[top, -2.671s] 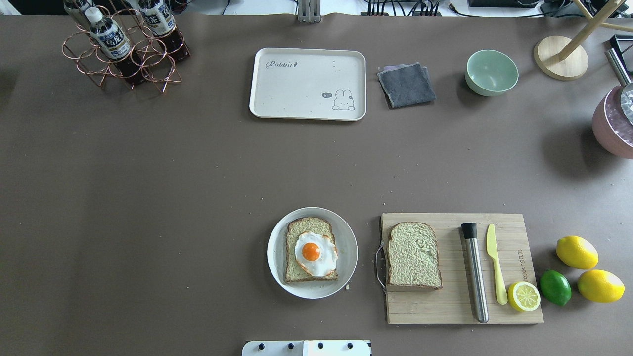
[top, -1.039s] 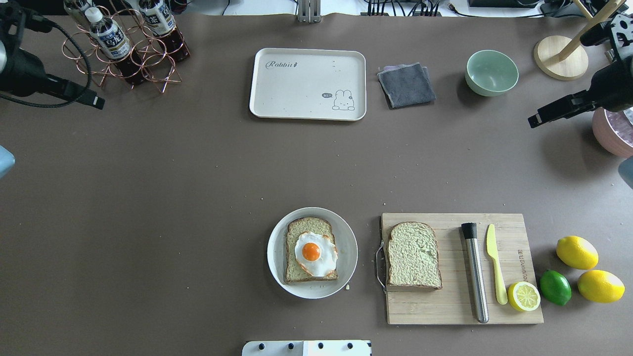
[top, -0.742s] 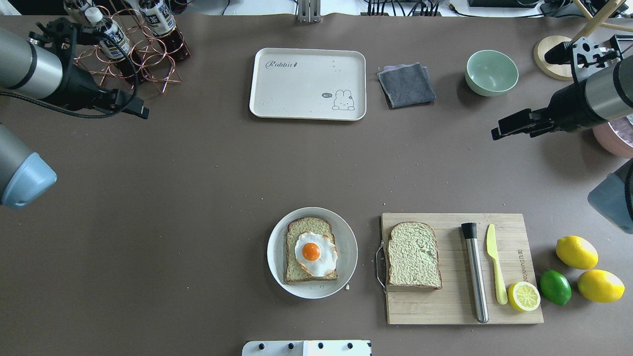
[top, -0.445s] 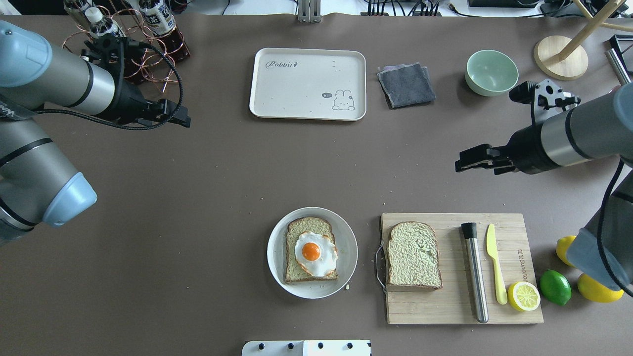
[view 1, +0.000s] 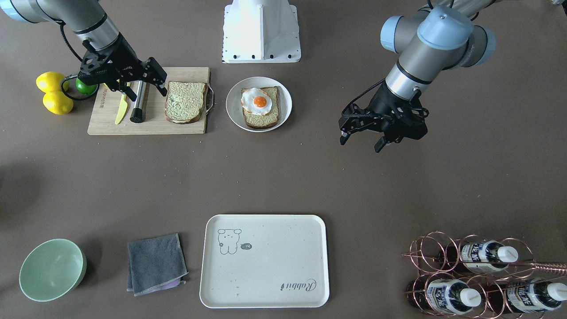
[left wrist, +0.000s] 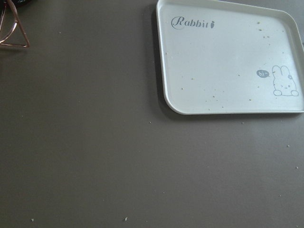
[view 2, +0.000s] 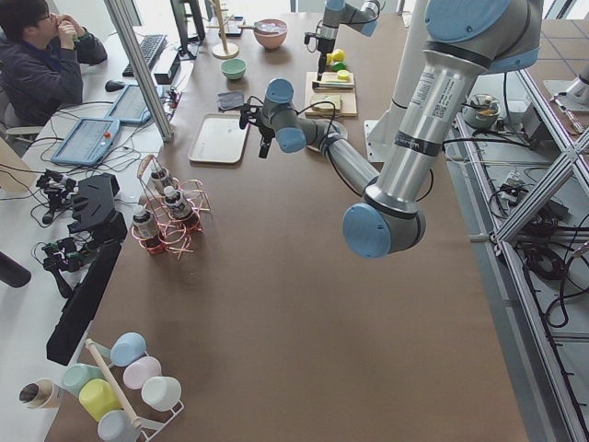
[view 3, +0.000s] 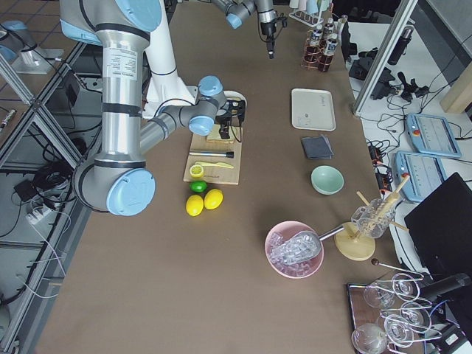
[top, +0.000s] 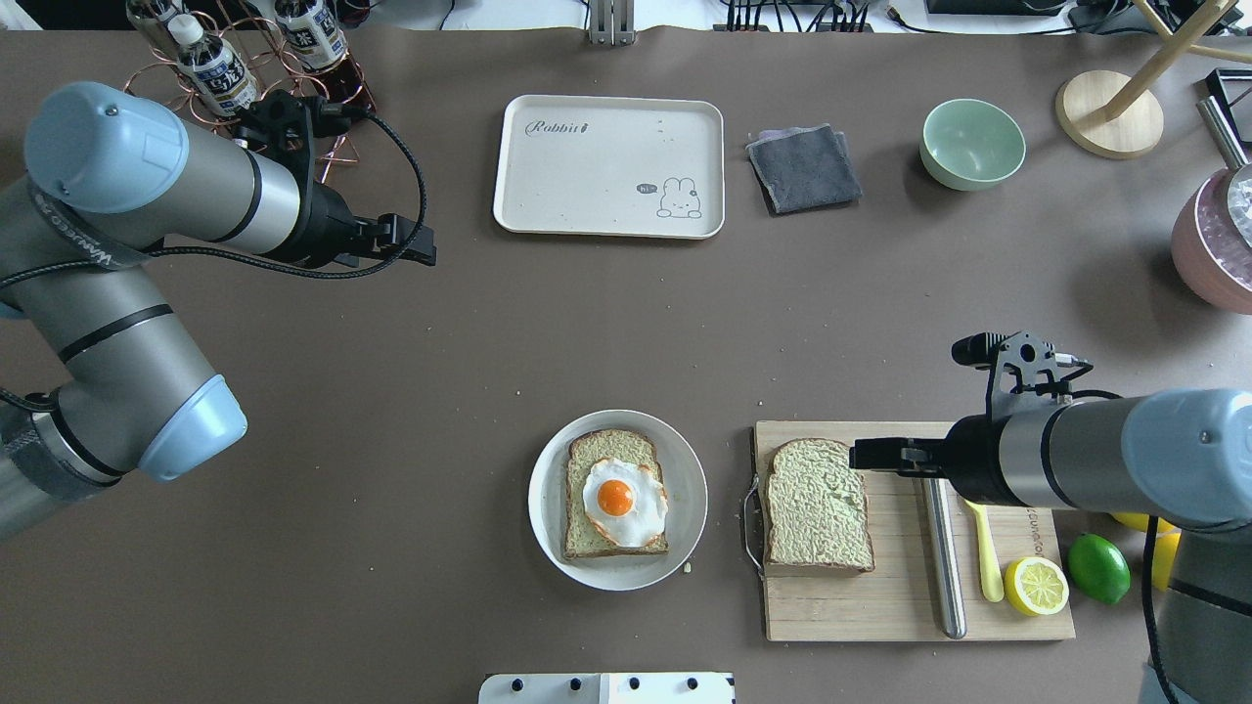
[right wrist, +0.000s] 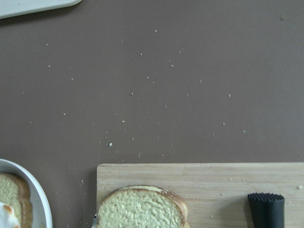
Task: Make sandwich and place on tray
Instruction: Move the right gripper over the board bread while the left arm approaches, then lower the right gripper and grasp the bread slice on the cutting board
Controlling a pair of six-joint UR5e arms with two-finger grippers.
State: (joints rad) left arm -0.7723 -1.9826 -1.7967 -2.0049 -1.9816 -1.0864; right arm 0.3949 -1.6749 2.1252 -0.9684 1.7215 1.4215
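Note:
One bread slice with the fried egg [top: 618,501] on it lies on a round white plate [top: 689,467]. The second bread slice [top: 820,504] lies on the wooden cutting board [top: 900,606]; its edge also shows in the right wrist view [right wrist: 140,209]. The cream tray [top: 608,166] sits at the far middle of the table. It also shows in the left wrist view [left wrist: 223,61]. My right gripper [view 1: 145,87] is open and empty above the board, beside the second slice. My left gripper [view 1: 361,141] is open and empty over bare table, left of the tray.
On the board lie a steel muddler [top: 941,548], a yellow knife [top: 978,528] and a lemon half [top: 1036,586]. A lime [top: 1097,567] sits beside it. A grey cloth [top: 804,168], a green bowl [top: 971,143] and a bottle rack [top: 245,88] stand along the far edge.
Both arms have come in from the sides. The left gripper moved right toward the tray's left side. The right gripper moved left and nearer, to over the cutting board.

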